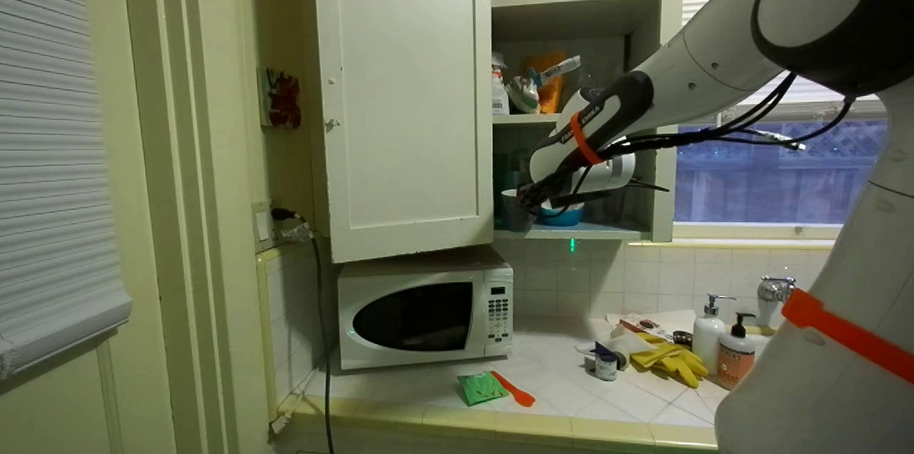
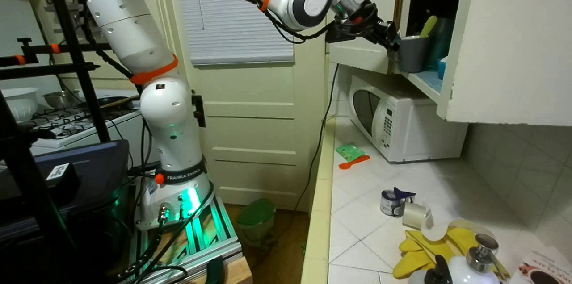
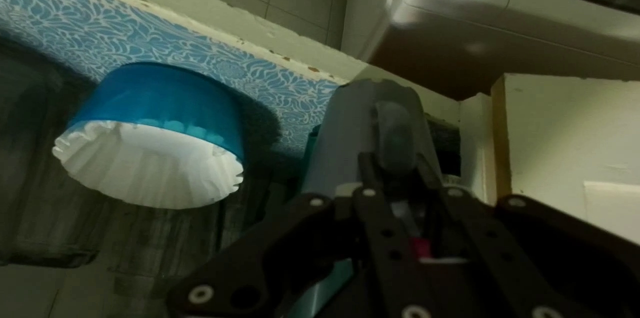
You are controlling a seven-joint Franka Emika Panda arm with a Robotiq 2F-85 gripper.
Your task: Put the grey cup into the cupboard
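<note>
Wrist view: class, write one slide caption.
Black gripper clasping the curved handle of a tapered grey cup near a round blue container.

A pale panelled door [image 2: 259,127] (its blind [image 2: 232,38] lowered) stands over a brown floor [image 2: 288,252].

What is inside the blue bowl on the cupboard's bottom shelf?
The wrist view shows white fluted paper, perhaps coffee filters, inside the blue bowl, its edge rising past the rim. The paper covers the bowl's floor, so anything beneath it cannot be seen.
</note>
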